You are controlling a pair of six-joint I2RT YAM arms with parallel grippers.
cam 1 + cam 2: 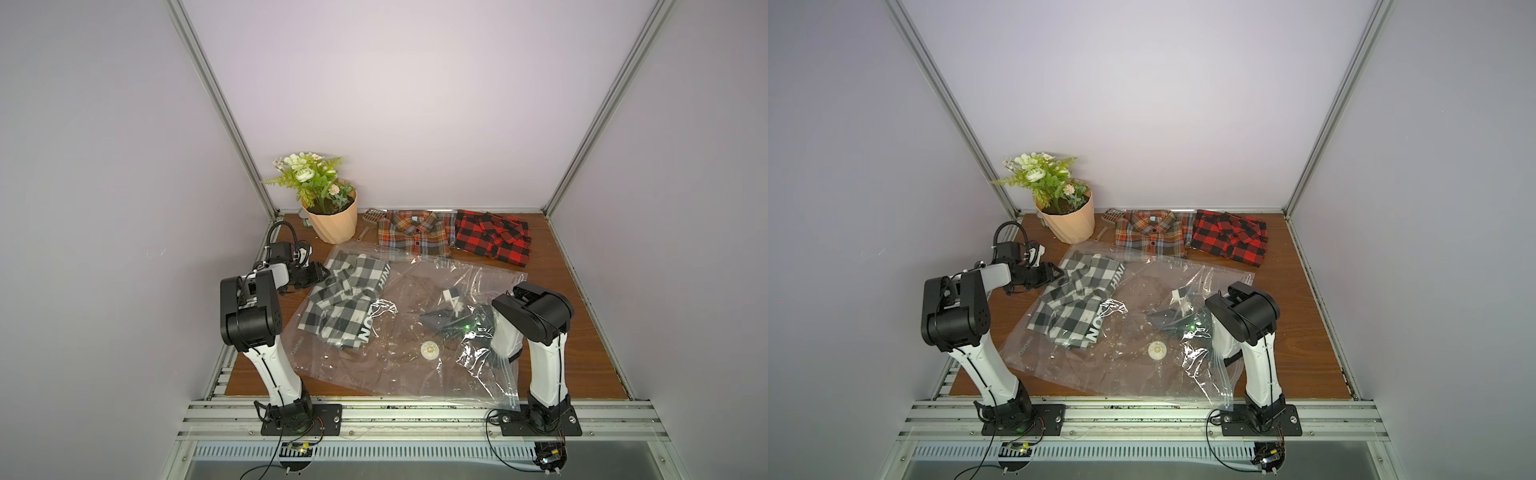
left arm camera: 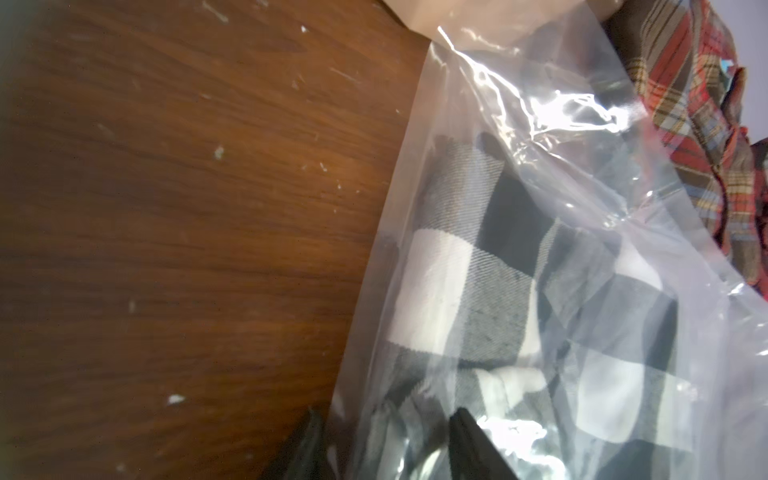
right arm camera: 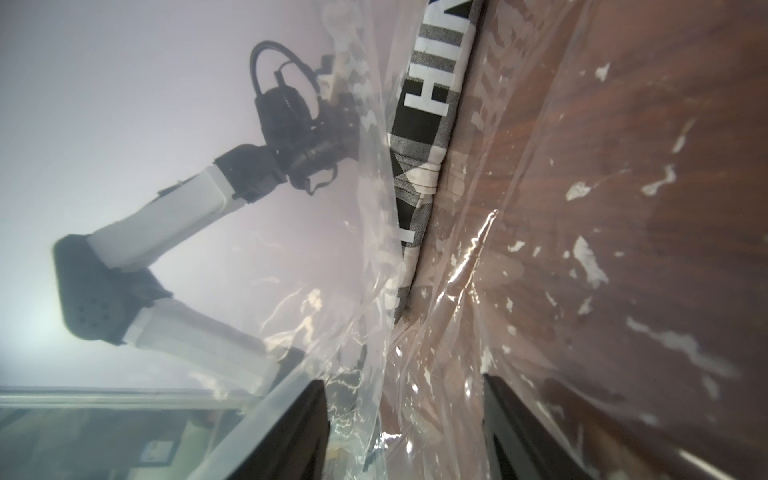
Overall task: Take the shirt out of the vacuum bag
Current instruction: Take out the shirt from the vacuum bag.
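The left gripper (image 1: 323, 273) straddled the edge of the one vacuum bag (image 1: 395, 374), jaws apart, grip not discernible; the right gripper (image 3: 403, 379) gaped wide inside it. One checked shirt (image 1: 345, 303) lay in the bag near the left gripper. Two more shirts, orange plaid (image 1: 415, 232) and red plaid (image 1: 492, 241), and one potted plant (image 1: 328, 208) sat behind.

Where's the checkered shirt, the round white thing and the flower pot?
black-and-white checked shirt (image 1: 345, 305): in a top view, middle of the fabric.
round white valve (image 1: 429, 349): in a top view, its centre.
peach flower pot (image 1: 336, 227): in a top view, its ribbed side.

Three shirts (image 1: 347, 305) (image 1: 413, 232) (image 1: 492, 239), one vacuum bag (image 1: 390, 370), one potted plant (image 1: 332, 220), two robot arms (image 1: 253, 316) (image 1: 540, 316)
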